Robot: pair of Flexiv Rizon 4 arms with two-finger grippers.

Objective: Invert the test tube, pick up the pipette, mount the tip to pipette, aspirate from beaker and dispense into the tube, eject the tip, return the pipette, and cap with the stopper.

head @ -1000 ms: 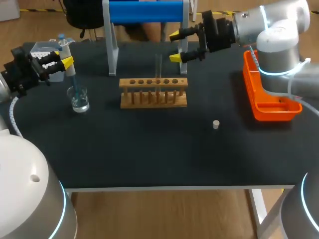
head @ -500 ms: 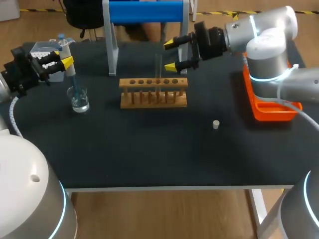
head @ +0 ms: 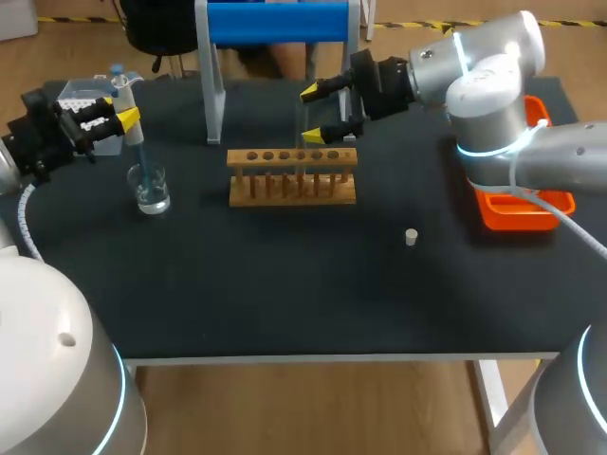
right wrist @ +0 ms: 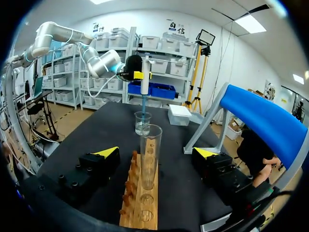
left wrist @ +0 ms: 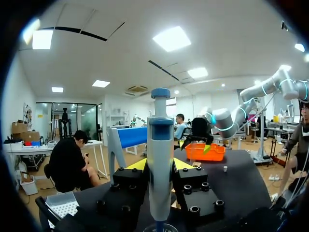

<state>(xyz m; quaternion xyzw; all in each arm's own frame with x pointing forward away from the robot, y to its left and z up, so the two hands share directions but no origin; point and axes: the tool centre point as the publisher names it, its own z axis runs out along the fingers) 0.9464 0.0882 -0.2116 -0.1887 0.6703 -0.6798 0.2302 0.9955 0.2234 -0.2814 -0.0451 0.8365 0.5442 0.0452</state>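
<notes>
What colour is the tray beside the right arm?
Bright orange. The tray shows best in the head view.

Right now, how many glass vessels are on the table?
2. The beaker stands at the table's left, the pipette reaching into it. The test tube stands upright in the wooden rack, just ahead of the open right pincer. None seems hidden.
</notes>
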